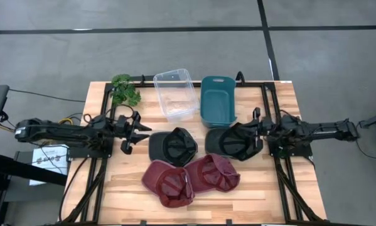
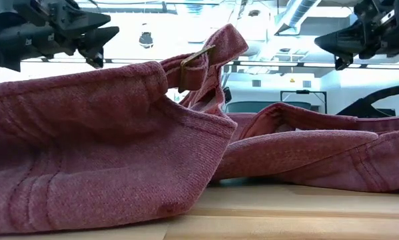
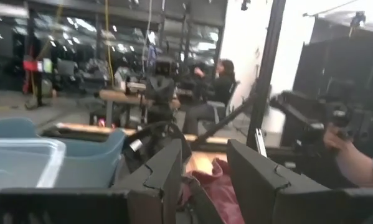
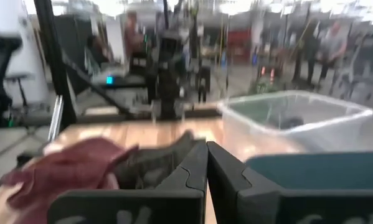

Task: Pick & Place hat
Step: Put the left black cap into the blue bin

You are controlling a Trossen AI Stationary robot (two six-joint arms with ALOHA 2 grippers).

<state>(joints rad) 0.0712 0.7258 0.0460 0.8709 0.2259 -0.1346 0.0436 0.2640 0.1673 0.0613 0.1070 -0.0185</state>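
The wooden table (image 1: 269, 188) fills the lower middle of the high view. On it lie four hats. Two maroon hats sit at lower centre, one to the left (image 1: 169, 183) and one to the right (image 1: 214, 172), touching each other. Above them are two black hats, one at centre (image 1: 172, 145) and one right of centre (image 1: 233, 140). A teal bin (image 1: 217, 100) and a clear bin (image 1: 176, 94) stand side by side at upper centre, with a green plant (image 1: 125, 90) at the table's upper left.

The left tool (image 1: 130, 132) hovers at the left of the frame, just beside the centre black hat, its fingers apart. The right tool (image 1: 258, 133) hovers above the right black hat's edge, its fingers together with nothing between them.
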